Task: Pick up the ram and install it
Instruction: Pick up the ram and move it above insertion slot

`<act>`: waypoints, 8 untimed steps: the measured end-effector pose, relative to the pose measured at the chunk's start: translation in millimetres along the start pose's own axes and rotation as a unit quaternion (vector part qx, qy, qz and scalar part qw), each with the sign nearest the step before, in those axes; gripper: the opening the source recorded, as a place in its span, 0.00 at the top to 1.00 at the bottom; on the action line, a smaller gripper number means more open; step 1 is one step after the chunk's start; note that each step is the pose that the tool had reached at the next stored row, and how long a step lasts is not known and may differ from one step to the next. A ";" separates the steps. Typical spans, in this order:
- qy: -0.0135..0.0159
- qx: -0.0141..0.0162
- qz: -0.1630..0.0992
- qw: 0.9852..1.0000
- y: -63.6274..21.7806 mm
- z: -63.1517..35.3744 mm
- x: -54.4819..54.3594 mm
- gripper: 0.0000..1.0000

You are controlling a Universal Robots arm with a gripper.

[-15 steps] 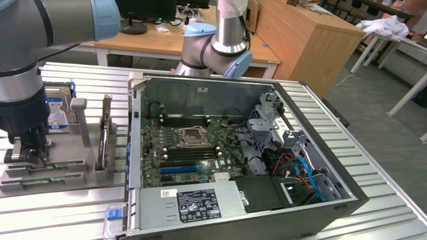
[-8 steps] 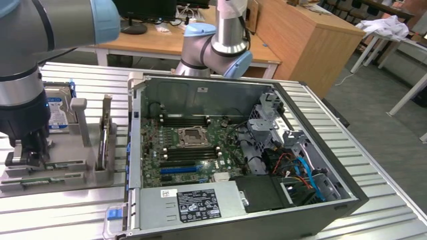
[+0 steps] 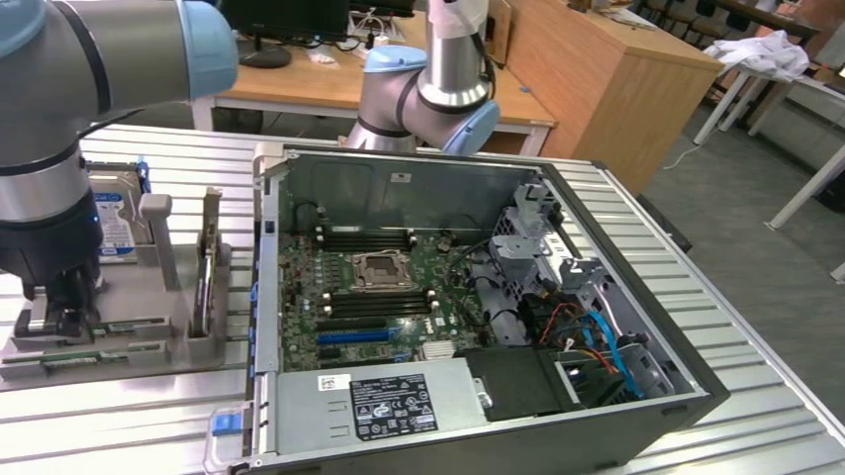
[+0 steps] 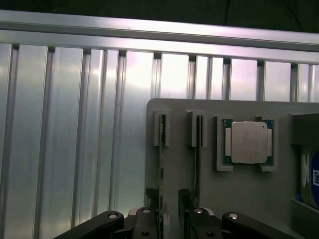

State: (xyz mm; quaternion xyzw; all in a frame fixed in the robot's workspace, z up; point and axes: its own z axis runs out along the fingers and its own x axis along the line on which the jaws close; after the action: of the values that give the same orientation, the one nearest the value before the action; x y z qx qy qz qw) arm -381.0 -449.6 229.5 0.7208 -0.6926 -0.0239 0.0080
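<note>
Two ram sticks stand on edge in slots of a grey fixture plate [image 4: 179,164]. My gripper [image 4: 167,206] is low over the plate, open, its dark fingertips [image 4: 149,195] on either side of one ram stick [image 4: 161,154] without pinching it. The other ram stick [image 4: 198,154] lies just beside the far finger. In the exterior view the gripper [image 3: 59,319] is down at the fixture on the exterior view's left, with a green ram stick [image 3: 133,325] running out from under it. The open computer case [image 3: 660,297] holds the motherboard with black memory slots [image 3: 370,238].
A processor chip [image 4: 248,143] sits in a pocket of the fixture, and a hard drive [image 3: 117,213] and an upright expansion card [image 3: 208,267] stand on it. The ribbed aluminium table [image 4: 65,139] surrounds the fixture. A wooden desk [image 3: 608,79] is behind.
</note>
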 end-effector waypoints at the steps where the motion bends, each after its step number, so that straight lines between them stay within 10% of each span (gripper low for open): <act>1: 0.000 0.000 0.000 1.000 0.0 1.3 0.2 0.70; 8: 0.000 0.000 0.000 1.000 -0.4 9.0 1.2 0.70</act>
State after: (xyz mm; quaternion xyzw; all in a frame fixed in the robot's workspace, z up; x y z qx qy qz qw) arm -381.0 -450.6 220.5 0.7209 -0.6926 -0.0239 0.0080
